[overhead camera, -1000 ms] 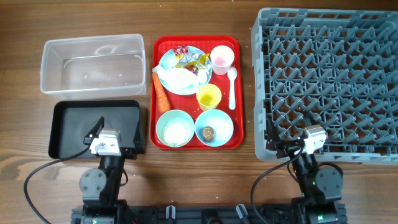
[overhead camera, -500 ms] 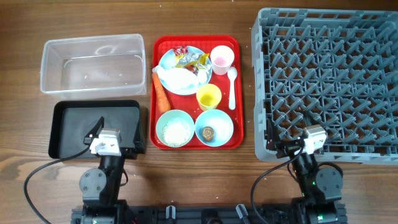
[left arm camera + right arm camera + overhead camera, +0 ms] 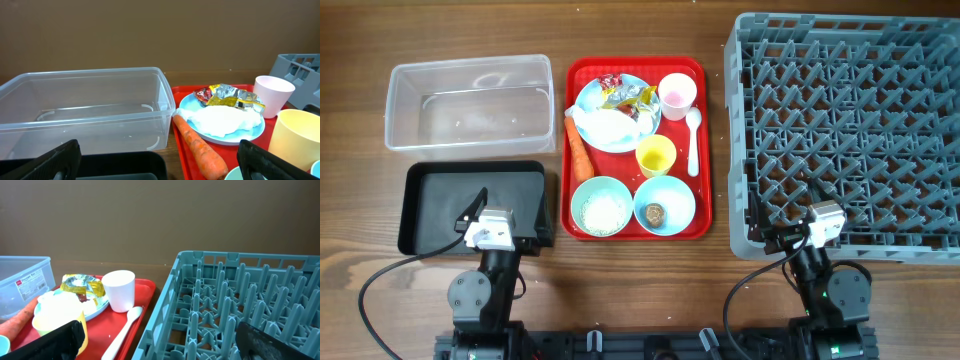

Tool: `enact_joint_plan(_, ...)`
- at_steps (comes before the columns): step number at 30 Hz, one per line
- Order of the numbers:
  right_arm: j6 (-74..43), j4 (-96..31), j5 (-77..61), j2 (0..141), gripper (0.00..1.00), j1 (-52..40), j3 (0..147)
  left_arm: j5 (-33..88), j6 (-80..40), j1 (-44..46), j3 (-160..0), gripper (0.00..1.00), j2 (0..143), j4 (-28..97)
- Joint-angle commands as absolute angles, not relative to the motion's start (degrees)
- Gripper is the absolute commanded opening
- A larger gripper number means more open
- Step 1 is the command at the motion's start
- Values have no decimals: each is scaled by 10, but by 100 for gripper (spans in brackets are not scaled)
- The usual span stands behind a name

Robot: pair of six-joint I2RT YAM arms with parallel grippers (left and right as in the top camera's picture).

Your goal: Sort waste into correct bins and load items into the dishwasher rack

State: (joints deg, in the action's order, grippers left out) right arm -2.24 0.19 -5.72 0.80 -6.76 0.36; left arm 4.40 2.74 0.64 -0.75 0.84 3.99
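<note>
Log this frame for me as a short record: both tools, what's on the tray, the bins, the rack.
left tool: open, empty, above the black bin's near edge
right tool: open, empty, at the rack's near edge
red tray: plate, rice bowl, lump bowl, pink cup, yellow cup, spoon, carrot
on plate: tissue, wrappers
in bowls: rice grains; brown lump
clear bin: nothing inside
black bin: nothing inside
rack: nothing loaded
</note>
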Motion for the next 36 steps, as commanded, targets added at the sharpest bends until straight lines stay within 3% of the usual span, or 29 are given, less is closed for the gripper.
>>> enact_joint_plan(1,-15,3,-50,10,100,-68,3,51,36,9,-4,100,4,40)
enact_joint_plan(26,-15,3,-50,10,100,-68,3,83,36,9,-4,100,4,30)
enact_joint_plan(29,-15,3,-50,10,100,-68,3,109,-31,9,-13,100,4,30)
enact_joint_plan(36,-15,3,-50,10,100,-68,3,109,-50,9,-144,100,59,52)
